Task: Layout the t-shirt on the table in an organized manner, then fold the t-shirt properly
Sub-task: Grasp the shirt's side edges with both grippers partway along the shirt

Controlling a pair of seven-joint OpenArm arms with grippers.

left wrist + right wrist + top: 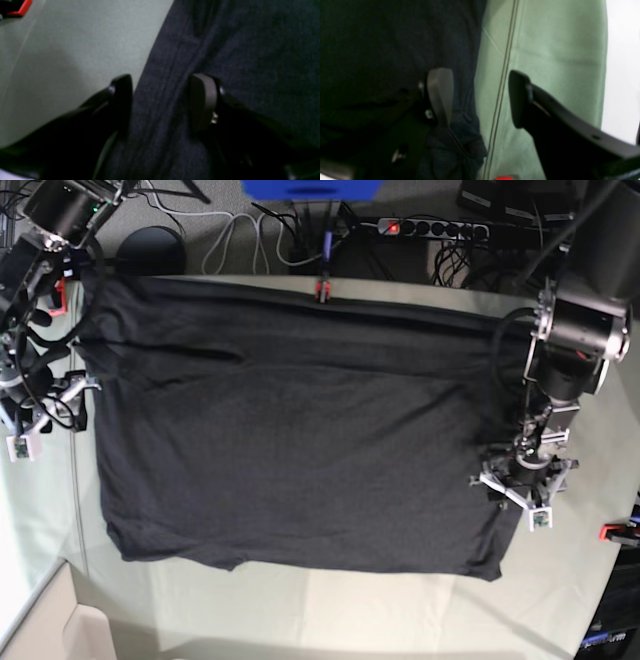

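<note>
our right gripper [480, 97] sits at the base view's left, jaws spread wide above the edge of the t-shirt [290, 440], one finger over the dark cloth, one over the bare table [330, 605]. the shirt lies spread nearly flat across the middle of the table. over at the right our left gripper [160, 100] gapes too, straddling a hem ridge. we judge the left should close on the cloth now, while the right stays still, raised above the table.

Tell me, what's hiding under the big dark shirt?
Under the large dark cotton t-shirt lies the table with its pale grey-green cloth cover, showing around the shirt's edges. Whatever else might lie beneath is covered and cannot be seen.
</note>
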